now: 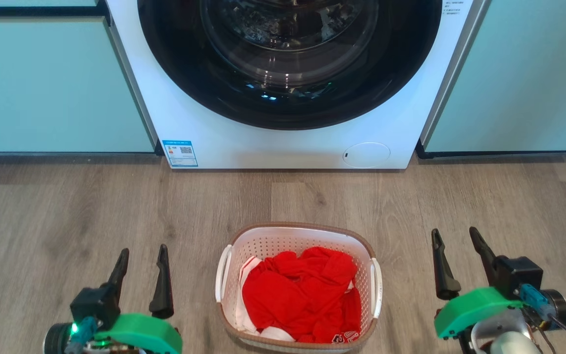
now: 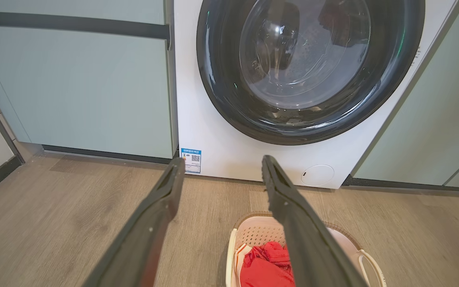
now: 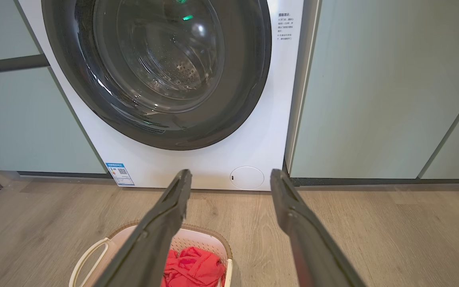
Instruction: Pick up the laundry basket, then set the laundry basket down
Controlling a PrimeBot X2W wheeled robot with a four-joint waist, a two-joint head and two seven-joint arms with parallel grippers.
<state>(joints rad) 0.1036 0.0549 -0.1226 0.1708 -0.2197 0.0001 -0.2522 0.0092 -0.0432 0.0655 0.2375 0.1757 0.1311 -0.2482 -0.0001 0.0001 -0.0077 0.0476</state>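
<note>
The laundry basket stands on the wood floor at the bottom centre, white and perforated with a brown rim and a white handle on each side. Red clothing fills it. My left gripper hovers open to the basket's left, apart from it. To the basket's right my right gripper is open too, also clear of it. In the left wrist view the basket lies low and right behind my open left gripper. The right wrist view has the basket at the lower left of my open right gripper.
A white washing machine with a dark round door, shut, stands straight behind the basket. Pale green cabinet fronts flank it on both sides. Bare wood floor lies between the basket and the machine.
</note>
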